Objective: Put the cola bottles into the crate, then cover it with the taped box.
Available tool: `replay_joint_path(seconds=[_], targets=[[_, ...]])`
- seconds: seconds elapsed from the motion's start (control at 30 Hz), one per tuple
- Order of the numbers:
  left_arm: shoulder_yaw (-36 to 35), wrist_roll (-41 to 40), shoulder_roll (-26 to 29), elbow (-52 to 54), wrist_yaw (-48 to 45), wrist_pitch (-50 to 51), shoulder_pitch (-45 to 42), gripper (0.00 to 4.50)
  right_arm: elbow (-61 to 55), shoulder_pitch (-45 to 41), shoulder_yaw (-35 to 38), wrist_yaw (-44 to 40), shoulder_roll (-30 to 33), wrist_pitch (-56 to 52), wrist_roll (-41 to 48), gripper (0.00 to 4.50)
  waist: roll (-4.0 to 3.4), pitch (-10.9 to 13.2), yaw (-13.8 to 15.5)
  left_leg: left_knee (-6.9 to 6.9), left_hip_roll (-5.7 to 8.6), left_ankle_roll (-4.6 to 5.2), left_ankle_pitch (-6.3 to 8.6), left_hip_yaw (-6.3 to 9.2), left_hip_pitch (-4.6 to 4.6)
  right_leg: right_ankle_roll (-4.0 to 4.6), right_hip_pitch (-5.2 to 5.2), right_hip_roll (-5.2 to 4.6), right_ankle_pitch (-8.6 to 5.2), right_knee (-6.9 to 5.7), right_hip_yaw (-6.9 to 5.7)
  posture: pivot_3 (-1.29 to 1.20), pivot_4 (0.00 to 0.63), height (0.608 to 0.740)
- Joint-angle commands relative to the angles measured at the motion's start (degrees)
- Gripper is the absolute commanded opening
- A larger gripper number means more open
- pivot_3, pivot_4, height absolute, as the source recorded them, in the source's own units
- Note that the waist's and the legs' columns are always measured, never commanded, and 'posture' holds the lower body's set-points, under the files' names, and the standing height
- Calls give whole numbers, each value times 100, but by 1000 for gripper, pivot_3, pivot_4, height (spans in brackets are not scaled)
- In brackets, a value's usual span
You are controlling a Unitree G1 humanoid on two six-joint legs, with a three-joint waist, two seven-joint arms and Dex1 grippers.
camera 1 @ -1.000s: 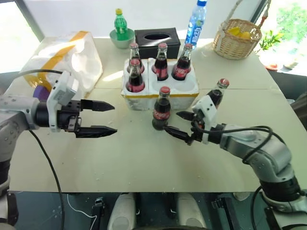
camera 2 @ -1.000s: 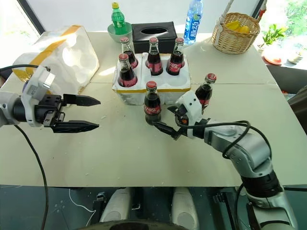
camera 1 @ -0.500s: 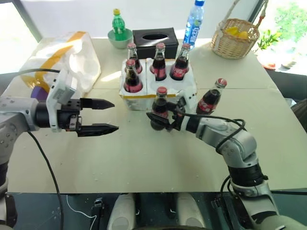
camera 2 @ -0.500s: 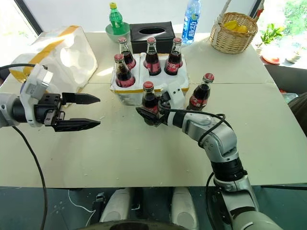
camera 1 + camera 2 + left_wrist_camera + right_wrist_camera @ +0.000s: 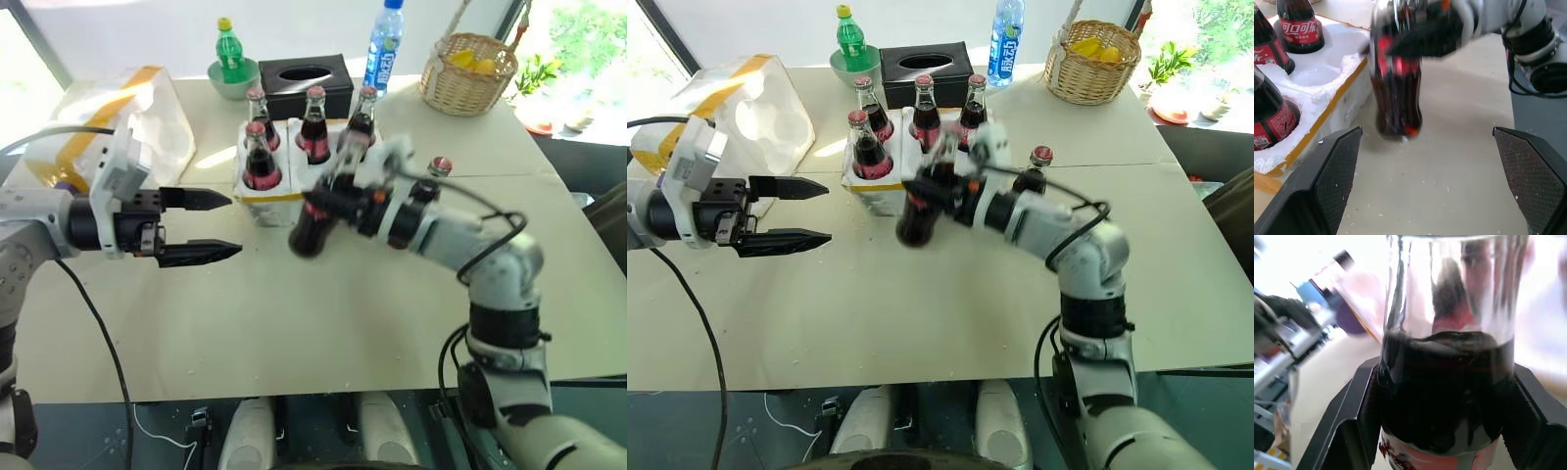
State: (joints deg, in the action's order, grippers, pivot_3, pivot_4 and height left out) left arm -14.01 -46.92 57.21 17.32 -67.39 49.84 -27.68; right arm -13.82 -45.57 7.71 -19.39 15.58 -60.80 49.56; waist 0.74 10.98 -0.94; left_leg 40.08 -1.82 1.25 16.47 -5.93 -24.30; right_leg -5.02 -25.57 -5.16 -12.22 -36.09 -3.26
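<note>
The right gripper is clenched on a cola bottle, holding it tilted and clear of the table, just in front of the crate. In the right wrist view the black fingers press on either side of the bottle's dark glass.

The left gripper hangs released, its 2 black fingers spread apart and pointing across the table toward the held bottle, well short of it.

The crate sits mid-table with 4 cola bottles standing in its holes: 3 along the far row and 1 in the near row on the robot's left. Another cola bottle shows behind the right forearm, beside the crate on the robot's right.

The taped box lies at the table's far left, beyond the left gripper. Behind the crate stand a black tissue box, a green soda bottle, a water bottle and a wicker basket
</note>
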Motion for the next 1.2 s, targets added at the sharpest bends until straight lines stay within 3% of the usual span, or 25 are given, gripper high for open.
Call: replay_joint_path(seconds=[0.03, 0.3, 0.5, 0.73, 0.87, 1.07, 1.2], targets=[[-7, 4, -13, -27, 41, -169, -142, 4500, 32, -667, 71, 186, 86, 449, -319, 2553, 2, -2, 8, 0, 0, 0, 0, 1, 1, 4, 1, 1, -2, 0, 0, 0, 150, 740], [49, 11, -99, -104, 157, -330, -213, 4500, 1270, -1082, -979, 215, 116, 1876, -2206, 2553, 3, -2, 2, -3, 4, 0, 0, -4, -3, 5, 1, -2, -3, 0, 0, 0, 150, 740], [-9, -33, -93, -48, 226, -321, -180, 4500, 1911, -979, -1021, 357, -456, 2431, -2657, 2553, 2, -2, -22, -10, -1, -1, -1, -5, -16, 6, -19, 6, -3, -1, 1, 0, 150, 740], [-53, -35, -76, -41, 274, -336, -135, 4500, 2410, -841, -1346, 187, -596, 2412, -3192, 2553, 2, -2, -8, -8, 0, -3, -2, -5, -16, 5, -17, 2, -3, -2, 1, 0, 150, 740], [-20, -24, -122, -54, 326, -363, -159, 4500, 2460, -827, -1403, 67, -607, 2336, -3321, 4358, 2, -2, -16, -8, -1, -3, -2, -5, -15, 6, -18, 4, -3, -2, 1, 0, 150, 740], [114, 24, -201, -139, 327, -474, -219, 4500, 1504, -818, -1284, -250, -375, 1811, -3113, 4490, 2, -2, -5, -8, -1, -5, -3, -4, -15, 6, -17, 3, -3, -3, 1, 0, 150, 740], [239, 89, -265, -256, 277, -565, -332, 4500, 581, -1070, -944, -532, 171, 947, -2703, 4490, 2, -2, 27, -7, -1, -4, -3, -3, -15, 6, -15, 3, -3, -3, 1, 0, 150, 740]])
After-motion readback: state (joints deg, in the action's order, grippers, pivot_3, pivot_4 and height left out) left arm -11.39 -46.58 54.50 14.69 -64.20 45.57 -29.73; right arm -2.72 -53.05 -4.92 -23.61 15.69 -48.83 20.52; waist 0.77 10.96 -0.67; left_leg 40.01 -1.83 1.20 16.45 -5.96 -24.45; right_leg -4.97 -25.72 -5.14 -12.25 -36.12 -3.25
